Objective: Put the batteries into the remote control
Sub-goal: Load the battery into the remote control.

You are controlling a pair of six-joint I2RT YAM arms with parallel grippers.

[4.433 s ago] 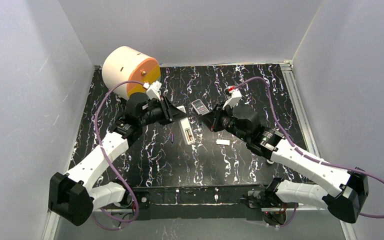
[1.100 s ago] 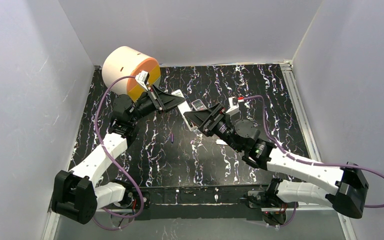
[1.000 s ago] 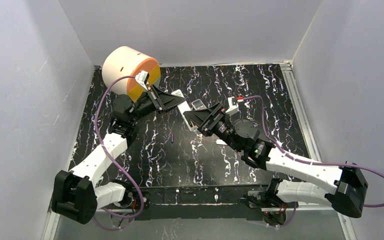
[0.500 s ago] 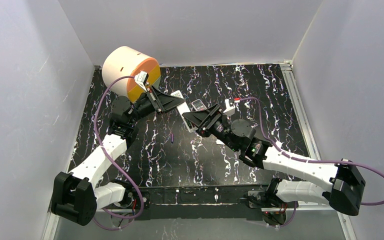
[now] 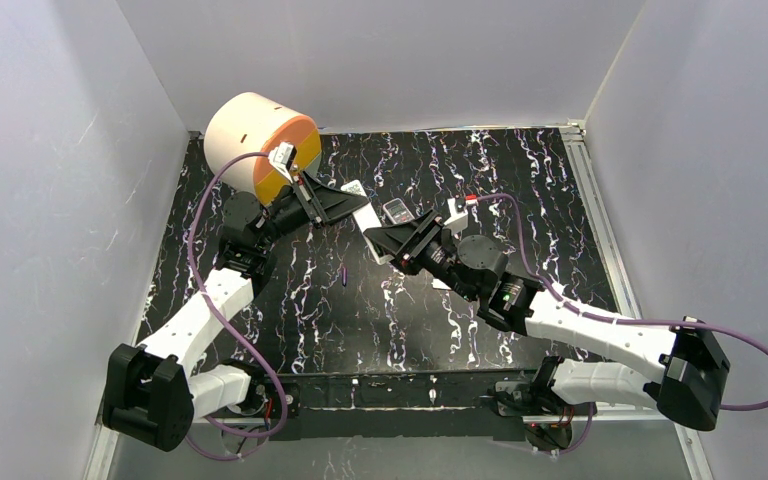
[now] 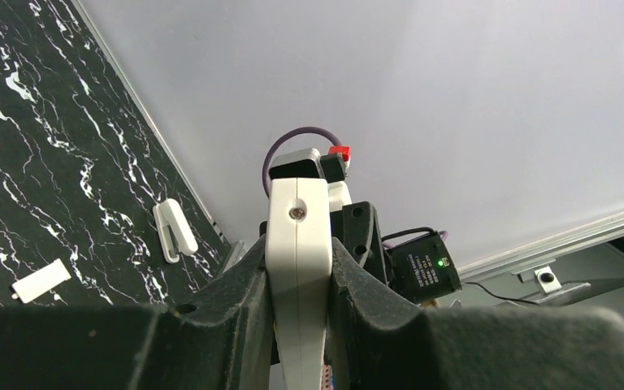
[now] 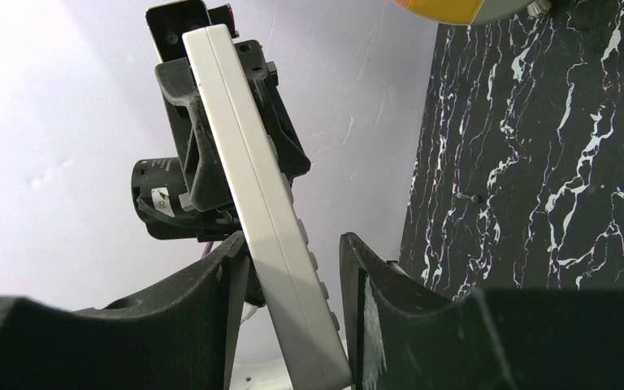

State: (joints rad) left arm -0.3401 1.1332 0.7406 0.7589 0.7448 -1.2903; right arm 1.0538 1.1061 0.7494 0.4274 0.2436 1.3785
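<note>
Left gripper [image 5: 356, 206] [image 6: 296, 272]: clenched on the white slim plastic remote control [image 5: 368, 216] [image 6: 296, 227] [image 7: 236, 130], one black finger pressed against each long side. It holds the remote off the surface, over the middle of the black white-veined marble-look worktop [image 5: 480, 165].

Right gripper [image 5: 384, 240] [image 7: 294, 244]: not clenched. Its two black fingers [image 7: 203, 309] straddle the free end of the same remote. One finger lies against the remote's plain back, while a slim gap shows between the other finger and the button face.

Remote: tilted and spanning from one gripper to the other. The buttons show as small bumps along one face in the right wrist view.

Battery: a purple thin cylindrical battery [image 5: 345, 273] [image 7: 470, 197] lies flat on the worktop, left of its centre. It is toward the near edge from the held remote, apart from both grippers and touching nothing else.

Second handset: a small dark rectangular handset [image 5: 396, 210] lies just beyond the right gripper, toward the far edge.

Cover: a white flat cover plate [image 6: 41, 280] lies on the worktop, seen from the left wrist.

Far-left corner: a cream drum with an orange end face [image 5: 260, 140] lies on its side just behind the left gripper.
</note>
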